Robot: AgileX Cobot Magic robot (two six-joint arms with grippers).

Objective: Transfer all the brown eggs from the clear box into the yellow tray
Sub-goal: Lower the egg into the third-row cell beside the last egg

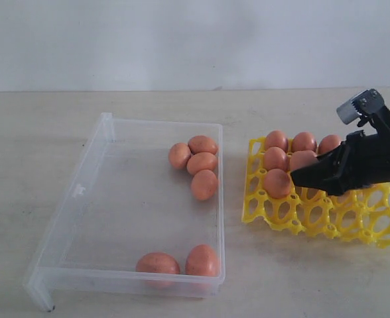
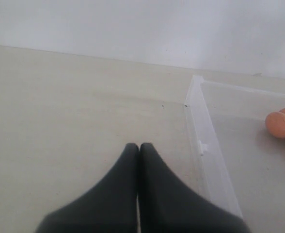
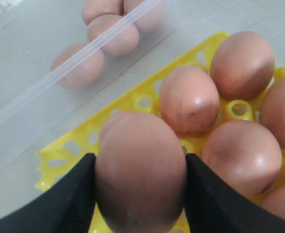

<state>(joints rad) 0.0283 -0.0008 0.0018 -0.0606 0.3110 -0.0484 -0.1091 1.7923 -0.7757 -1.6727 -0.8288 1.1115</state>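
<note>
The right pincer [image 3: 140, 162] grips one brown egg [image 3: 140, 141] above the yellow tray [image 1: 294, 215], which holds several more; six brown eggs [image 1: 202, 162] lie in the adjacent clear box [image 1: 69, 218]; the left pincer [image 2: 138, 150], jaws pressed together and empty, hangs over the table [image 1: 22, 165].

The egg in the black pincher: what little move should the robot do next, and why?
Probably ease it straight down into a free cup. The right gripper is clamped on a brown egg over the yellow tray, beside eggs already seated in cups; whether it touches the tray yet is unclear.
</note>
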